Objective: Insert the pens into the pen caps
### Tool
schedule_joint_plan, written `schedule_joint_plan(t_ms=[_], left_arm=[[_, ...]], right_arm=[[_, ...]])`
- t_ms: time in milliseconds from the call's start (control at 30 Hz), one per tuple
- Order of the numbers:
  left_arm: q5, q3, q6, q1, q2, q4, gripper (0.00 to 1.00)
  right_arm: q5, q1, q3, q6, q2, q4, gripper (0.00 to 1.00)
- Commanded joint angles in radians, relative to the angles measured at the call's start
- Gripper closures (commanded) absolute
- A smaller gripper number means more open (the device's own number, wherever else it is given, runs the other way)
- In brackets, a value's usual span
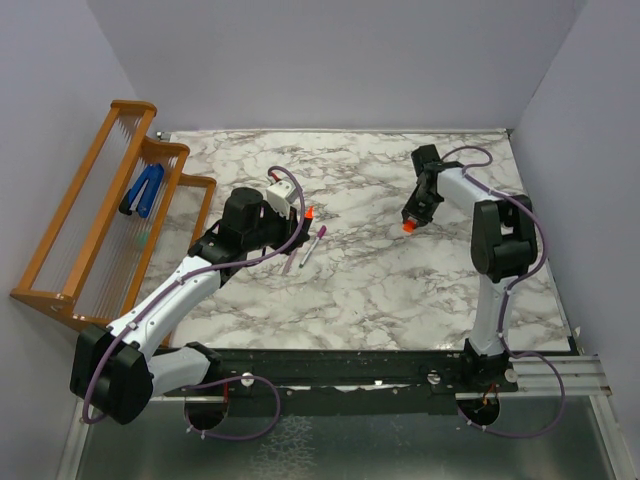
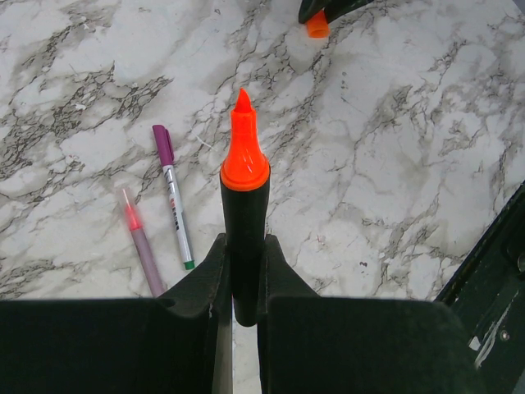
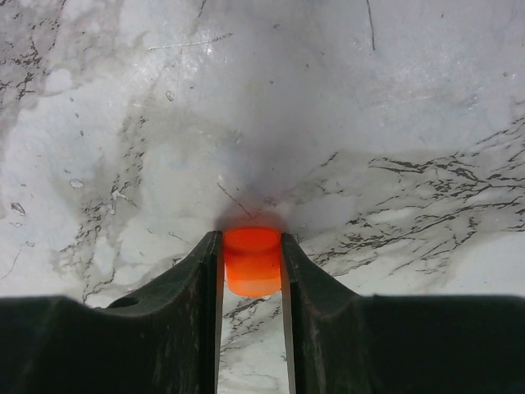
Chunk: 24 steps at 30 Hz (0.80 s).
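Note:
My left gripper (image 2: 244, 246) is shut on the black marker (image 2: 244, 205), whose orange-red tip (image 1: 310, 213) points away from the wrist, above the table. Across the marble top, my right gripper (image 3: 252, 246) stands over the bright orange cap (image 3: 252, 258), which rests upright on the table, and both fingers press against its sides. The same cap (image 2: 316, 26) shows at the top edge of the left wrist view. A thin white pen (image 2: 175, 217) with a magenta-purple cap on one end and a dull pink pen (image 2: 143, 246) lie side by side left of the marker.
A wooden rack (image 1: 100, 200) leans at the table's left edge, and a blue clip-shaped object (image 1: 143, 190) lies on it. Grey walls close in the back and both sides. The two lying pens (image 1: 305, 250) sit near the table's middle, just right of my left arm.

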Motion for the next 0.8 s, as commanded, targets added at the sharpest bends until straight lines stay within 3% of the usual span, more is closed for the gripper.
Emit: schedule_joint_plan(t_ms=[0, 333, 600, 767], left_arm=[[-0.002, 0.013, 0.007, 0.008, 0.005, -0.011, 1.0], [-0.013, 0.004, 0.007, 0.006, 0.016, -0.016, 1.0], [0.038, 0.002, 0.012, 0.006, 0.05, -0.005, 1.0], [0.151, -0.032, -0.051, 0.006, 0.044, 0.094, 1.0]], right_arm=[[-0.022, 0.002, -0.046, -0.037, -0.014, 0.018, 1.0], [0.045, 0.071, -0.087, -0.18, -0.259, 0.068, 1.0], [-0.095, 0.164, -0.233, -0.296, -0.558, 0.211, 1.0], [-0.099, 0.251, -0.279, -0.354, -0.702, 0.256, 0.99]])
